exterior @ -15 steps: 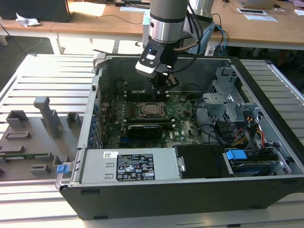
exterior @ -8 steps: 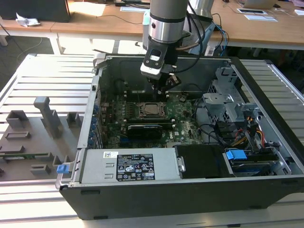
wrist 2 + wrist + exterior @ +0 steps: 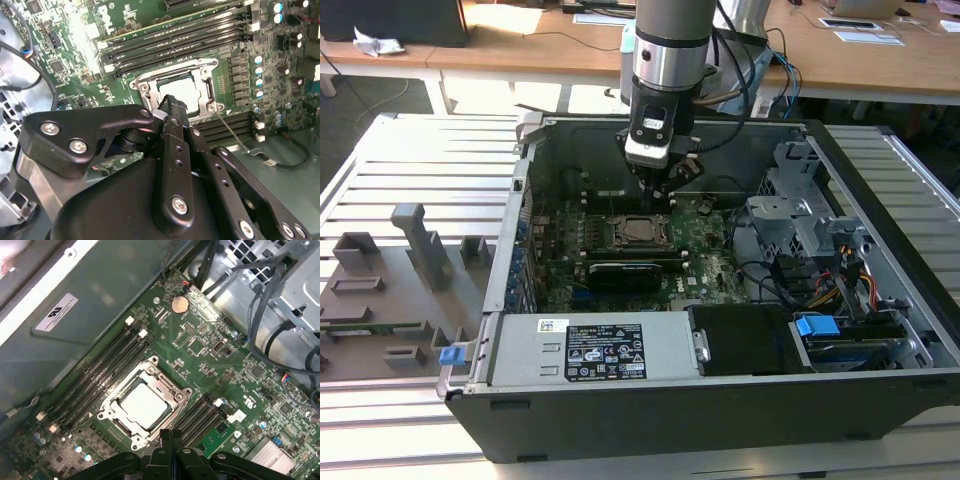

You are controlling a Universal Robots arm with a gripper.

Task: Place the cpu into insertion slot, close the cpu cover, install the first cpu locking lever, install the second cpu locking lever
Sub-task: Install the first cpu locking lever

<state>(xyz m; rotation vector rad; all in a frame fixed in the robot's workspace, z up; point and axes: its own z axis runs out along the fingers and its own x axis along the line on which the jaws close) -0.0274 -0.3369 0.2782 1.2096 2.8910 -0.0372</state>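
Note:
The cpu (image 3: 641, 229) lies flat in its socket on the green motherboard, its dull silver top showing in both wrist views (image 3: 181, 91) (image 3: 142, 406). The cpu cover (image 3: 167, 388) (image 3: 207, 90) lies down around it as a silvery frame. A thin wire locking lever (image 3: 232, 132) runs out from one socket corner across the memory slots. My gripper (image 3: 658, 195) hangs just above the socket's edge. Its black fingers are shut together (image 3: 171, 106) (image 3: 170, 436), and I see nothing between them.
The open computer case (image 3: 520, 190) walls in the board. A long black card (image 3: 630, 270) lies beside the socket. A power supply (image 3: 590, 350) lies at the front left; a metal drive cage (image 3: 790, 215) and loose cables (image 3: 820, 280) crowd the exterior view's right. Grey fixtures (image 3: 415, 240) stand outside, left.

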